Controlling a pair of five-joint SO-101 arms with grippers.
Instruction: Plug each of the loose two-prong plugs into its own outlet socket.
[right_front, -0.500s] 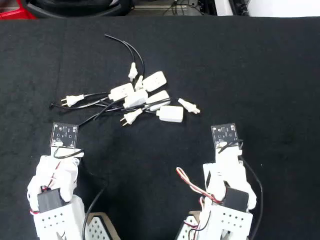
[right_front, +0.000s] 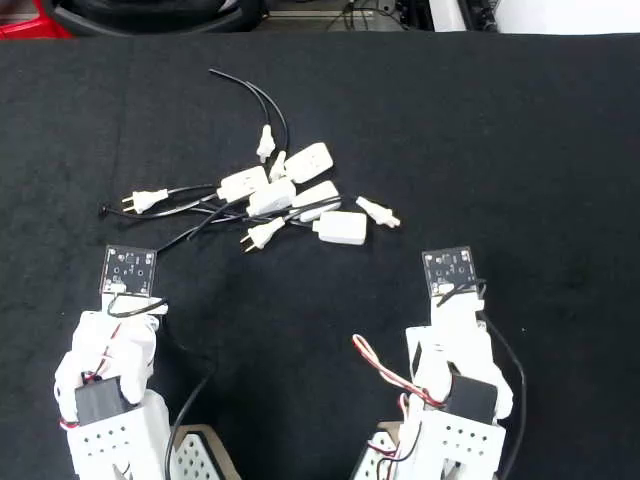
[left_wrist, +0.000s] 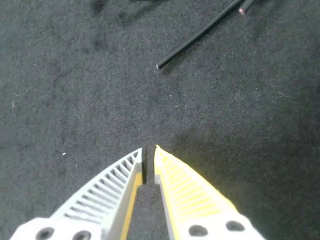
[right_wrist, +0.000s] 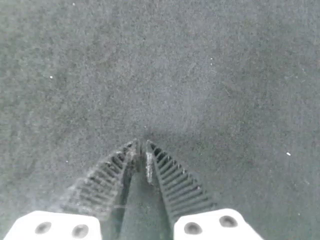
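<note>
Nearest me, my left arm (right_front: 110, 370) and right arm (right_front: 455, 365) sat folded at the front edge of the table (right_front: 560, 150). My left claw (left_wrist: 148, 148) was closed, tips together above the black cloth, and a black cable (left_wrist: 197, 37) ended just ahead of it. My right claw (right_wrist: 141, 144) was closed too, gripping nothing. Farther out, mid-table, lay the tangle. A near plug (right_front: 262, 236) sat at its front. A right plug (right_front: 378, 211) lay loose beside a white socket block (right_front: 340, 228), and a left plug (right_front: 145, 200) trailed off on its cable. Behind them the other socket blocks (right_front: 270, 197) huddled together, with the far plugs (right_front: 265, 143) beyond.
</note>
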